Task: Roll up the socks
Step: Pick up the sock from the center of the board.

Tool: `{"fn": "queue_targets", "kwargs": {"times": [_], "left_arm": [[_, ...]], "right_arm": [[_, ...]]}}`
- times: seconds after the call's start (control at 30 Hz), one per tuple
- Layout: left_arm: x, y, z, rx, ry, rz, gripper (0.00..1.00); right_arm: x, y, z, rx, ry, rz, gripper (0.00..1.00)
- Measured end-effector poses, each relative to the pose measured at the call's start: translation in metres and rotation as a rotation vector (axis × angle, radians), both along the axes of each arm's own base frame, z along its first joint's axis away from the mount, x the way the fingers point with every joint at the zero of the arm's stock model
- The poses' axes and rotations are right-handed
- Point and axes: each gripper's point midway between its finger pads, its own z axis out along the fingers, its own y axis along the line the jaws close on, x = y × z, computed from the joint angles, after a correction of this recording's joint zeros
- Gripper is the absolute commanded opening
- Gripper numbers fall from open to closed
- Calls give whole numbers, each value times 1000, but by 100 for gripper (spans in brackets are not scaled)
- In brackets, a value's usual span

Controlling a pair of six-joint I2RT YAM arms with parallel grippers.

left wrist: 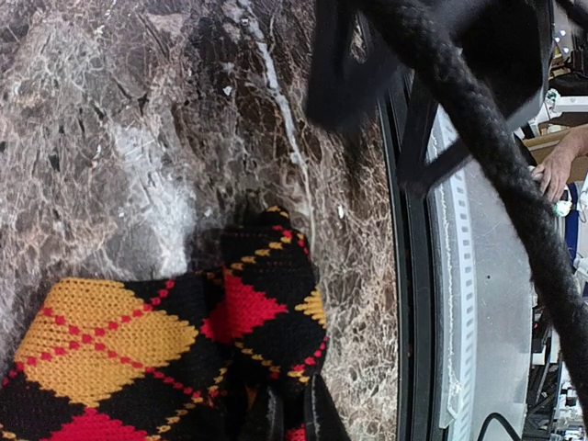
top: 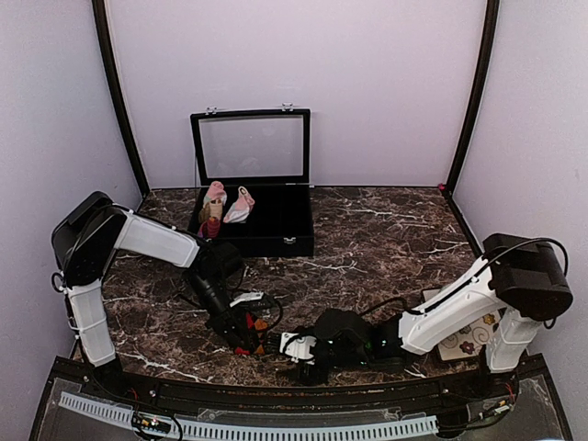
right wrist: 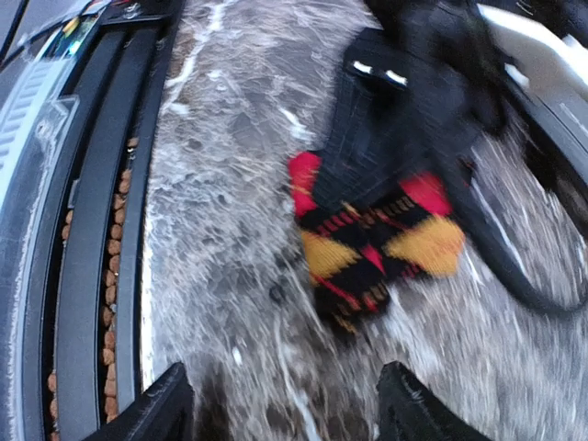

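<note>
Left wrist view: left gripper clamps the argyle sock; the right gripper, jaws apart, should grip its edge squarely.

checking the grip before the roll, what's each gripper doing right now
left gripper: shut on the black argyle fabric sock with red and yellow diamonds
right gripper: open, holding nothing

The sock lies at the front of the table, apparently touching the left hand, case well behind
</note>
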Motion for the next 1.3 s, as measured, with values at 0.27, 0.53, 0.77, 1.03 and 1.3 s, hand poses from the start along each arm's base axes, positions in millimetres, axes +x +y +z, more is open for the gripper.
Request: {"fn": "queue_targets", "kwargs": {"times": [0.27, 0.53, 0.77, 1.03, 1.3], "left_arm": [[0, 0, 0, 7, 12, 1, 7], [1, 0, 0, 12, 18, -7, 17], [2, 3, 5, 23, 28, -15, 30], [16, 16, 37, -17, 12, 34, 33], [53, 38, 74, -59, -95, 148, 33]], "right_arm": [[-1, 52, -2, -14, -120, 154, 44], [18, 67, -15, -49, -132, 192, 23], [22, 72, -19, -54, -107, 215, 14], [26, 74, -23, -20, -52, 209, 12], [27, 73, -23, -6, 28, 213, 9]]}}
